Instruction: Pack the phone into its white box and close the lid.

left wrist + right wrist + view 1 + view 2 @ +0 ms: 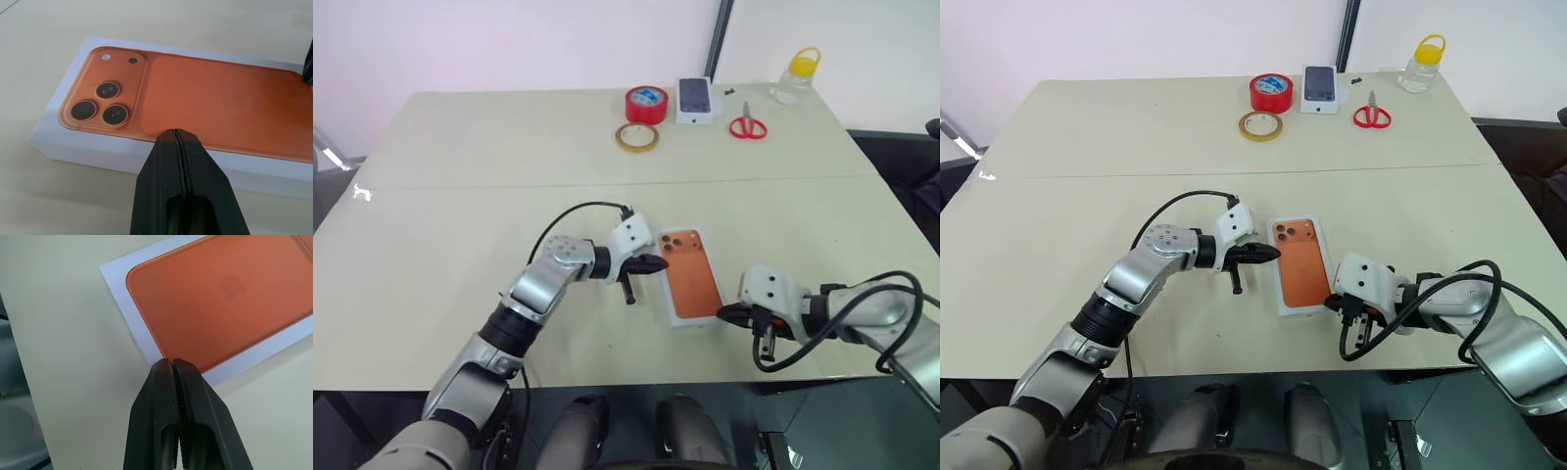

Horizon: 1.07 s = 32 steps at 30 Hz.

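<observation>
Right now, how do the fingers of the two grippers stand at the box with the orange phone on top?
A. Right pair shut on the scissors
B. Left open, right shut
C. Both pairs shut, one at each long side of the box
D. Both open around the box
C. The left gripper and right gripper each show fingers pressed together, flanking the white box without clamping it.

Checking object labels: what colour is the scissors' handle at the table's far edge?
Red: the scissors show best in the left eye view.
</observation>
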{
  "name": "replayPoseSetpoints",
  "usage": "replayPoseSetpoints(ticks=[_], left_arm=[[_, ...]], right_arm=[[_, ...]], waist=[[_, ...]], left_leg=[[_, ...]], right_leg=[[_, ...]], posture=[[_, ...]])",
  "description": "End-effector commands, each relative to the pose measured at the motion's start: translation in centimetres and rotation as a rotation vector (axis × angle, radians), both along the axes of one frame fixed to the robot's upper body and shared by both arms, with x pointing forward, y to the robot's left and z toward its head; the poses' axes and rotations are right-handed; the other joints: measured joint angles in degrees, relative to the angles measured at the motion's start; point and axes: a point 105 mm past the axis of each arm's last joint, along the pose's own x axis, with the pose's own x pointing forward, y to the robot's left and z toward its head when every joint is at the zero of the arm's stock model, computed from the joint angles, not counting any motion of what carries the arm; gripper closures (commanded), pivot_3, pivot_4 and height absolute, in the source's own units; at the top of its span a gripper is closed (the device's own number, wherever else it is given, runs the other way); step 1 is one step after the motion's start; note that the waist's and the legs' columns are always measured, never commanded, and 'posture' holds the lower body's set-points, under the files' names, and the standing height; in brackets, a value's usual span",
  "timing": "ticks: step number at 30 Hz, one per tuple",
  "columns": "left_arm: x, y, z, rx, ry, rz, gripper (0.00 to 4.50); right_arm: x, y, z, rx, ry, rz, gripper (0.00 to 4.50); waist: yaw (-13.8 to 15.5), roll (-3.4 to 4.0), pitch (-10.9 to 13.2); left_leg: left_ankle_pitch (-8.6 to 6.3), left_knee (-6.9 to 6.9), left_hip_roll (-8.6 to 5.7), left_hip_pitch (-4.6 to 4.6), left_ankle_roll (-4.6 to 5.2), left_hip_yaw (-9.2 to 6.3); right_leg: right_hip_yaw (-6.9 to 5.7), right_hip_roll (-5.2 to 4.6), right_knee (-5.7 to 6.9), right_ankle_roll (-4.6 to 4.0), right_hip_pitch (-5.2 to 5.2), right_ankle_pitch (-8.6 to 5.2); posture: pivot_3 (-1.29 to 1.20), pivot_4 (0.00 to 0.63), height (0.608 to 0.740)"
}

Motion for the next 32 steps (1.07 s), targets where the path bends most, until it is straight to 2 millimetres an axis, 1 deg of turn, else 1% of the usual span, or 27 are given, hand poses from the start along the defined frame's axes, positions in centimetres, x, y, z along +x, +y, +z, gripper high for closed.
replayPoseSetpoints(ticks=[1,2,3,4,5,7,8,9,11,12,15,17,18,23,26,32], left_arm=[[0.0,0.7,-1.1,0.028,0.024,0.026,4.50],[0.4,1.0,-0.5,-0.008,0.017,0.057,4.50],[1.1,1.8,0.5,-0.055,0.000,0.106,4.50],[1.5,2.3,1.2,-0.087,-0.012,0.138,4.50],[1.9,2.7,1.7,-0.109,-0.024,0.170,4.50],[2.8,4.3,2.9,-0.157,-0.062,0.260,4.50],[3.4,6.1,3.6,-0.187,-0.077,0.338,4.50],[3.7,7.2,4.1,-0.206,-0.087,0.389,4.50],[3.9,10.7,5.0,-0.239,-0.123,0.518,4.50],[3.8,11.8,5.3,-0.246,-0.135,0.555,4.50],[3.4,13.7,5.9,-0.254,-0.167,0.634,4.50],[2.7,17.2,5.8,-0.226,-0.198,0.733,4.50],[2.3,18.3,5.7,-0.212,-0.210,0.765,4.50],[1.4,20.0,5.1,-0.193,-0.220,0.843,4.50],[0.4,21.4,4.5,-0.196,-0.207,0.898,4.50],[0.1,21.3,3.9,-0.205,-0.197,0.926,4.50]], right_arm=[[0.5,0.0,0.1,0.010,-0.030,-0.018,4.36],[1.4,0.1,1.1,0.044,-0.082,-0.040,4.36],[3.0,0.1,2.6,0.109,-0.170,-0.086,4.36],[4.0,0.1,3.6,0.156,-0.226,-0.120,4.36],[4.9,-0.2,4.4,0.185,-0.267,-0.153,4.36],[6.6,-1.1,5.5,0.222,-0.321,-0.220,4.36],[7.5,-1.4,6.0,0.239,-0.349,-0.252,4.36],[8.1,-1.6,6.3,0.250,-0.366,-0.271,4.36],[9.4,-1.9,6.9,0.291,-0.390,-0.295,4.36],[9.7,-2.0,7.0,0.304,-0.393,-0.299,4.36],[10.7,-2.8,7.5,0.359,-0.390,-0.319,4.36],[11.5,-2.7,7.6,0.400,-0.377,-0.327,4.36],[11.8,-2.6,7.5,0.405,-0.374,-0.324,4.36],[12.5,-3.2,7.0,0.406,-0.358,-0.311,4.36],[12.7,-3.0,6.6,0.416,-0.346,-0.300,4.36],[12.8,-2.9,6.6,0.422,-0.331,-0.278,4.36]], waist=[[-0.1,-0.05,0.0],[-0.1,-0.10,-0.1],[-0.4,-0.11,-0.1],[-0.6,-0.11,-0.1],[-0.6,-0.10,-0.1],[-0.4,-0.11,0.0],[-0.3,-0.11,0.0],[-0.4,-0.12,0.0],[-0.5,-0.13,0.0],[-0.4,-0.11,0.0],[0.0,-0.11,0.0],[-0.1,-0.11,0.0],[-0.3,-0.11,0.0],[-0.1,-0.10,0.0],[-0.2,-0.09,0.0],[-0.2,-0.09,0.0]], left_leg=[[0.00,0.00,0.00,0.01,0.00,0.00],[0.00,0.00,0.00,0.01,0.00,-0.01],[0.00,0.00,0.01,0.03,0.00,-0.01],[0.00,-0.01,0.02,0.04,-0.01,-0.01],[0.01,0.00,0.03,0.04,-0.02,0.00],[0.04,-0.05,0.03,0.01,-0.07,-0.01],[0.04,-0.04,0.03,-0.01,-0.08,-0.01],[0.04,-0.05,0.03,-0.02,-0.07,-0.01],[0.04,-0.07,0.02,-0.04,-0.08,0.00],[0.04,-0.08,0.03,-0.05,-0.08,0.00],[0.05,-0.06,0.01,-0.06,-0.08,0.00],[0.04,-0.03,-0.04,-0.06,-0.07,0.00],[0.04,-0.03,-0.04,-0.06,-0.07,0.01],[0.04,-0.08,0.00,-0.06,-0.08,0.00],[0.04,-0.07,-0.02,-0.06,-0.07,0.01],[0.04,-0.07,0.00,-0.06,-0.07,0.01]], right_leg=[[0.00,0.00,0.00,0.00,0.01,0.00],[0.00,0.00,0.00,0.00,0.01,0.00],[0.00,0.01,0.00,0.00,0.02,0.00],[0.02,0.02,0.01,0.00,0.02,0.00],[0.05,0.04,0.05,-0.01,-0.02,0.00],[0.04,0.05,0.10,-0.01,-0.11,0.00],[0.04,0.06,0.10,-0.01,-0.13,0.00],[0.04,0.05,0.09,-0.01,-0.15,0.00],[0.05,0.04,0.06,-0.01,-0.18,0.00],[0.05,0.05,0.06,-0.01,-0.20,0.00],[0.04,0.03,0.07,-0.01,-0.19,0.00],[0.04,-0.03,0.06,-0.01,-0.15,0.01],[0.06,-0.02,0.06,-0.01,-0.16,0.01],[0.03,0.01,0.06,-0.02,-0.18,0.01],[0.05,-0.01,0.05,-0.02,-0.17,0.01],[0.05,0.00,0.07,-0.02,-0.18,0.01]], posture=[[0.00,0.150,0.740],[0.00,0.150,0.740],[0.00,0.150,0.740],[0.00,0.150,0.740],[0.00,0.150,0.740],[0.00,0.150,0.740],[0.00,0.150,0.740],[0.00,0.150,0.740],[0.00,0.150,0.740],[0.00,0.150,0.740],[0.00,0.150,0.740],[0.00,0.150,0.740],[0.00,0.150,0.740],[0.00,0.150,0.740],[0.00,0.150,0.740],[0.00,0.150,0.740]])
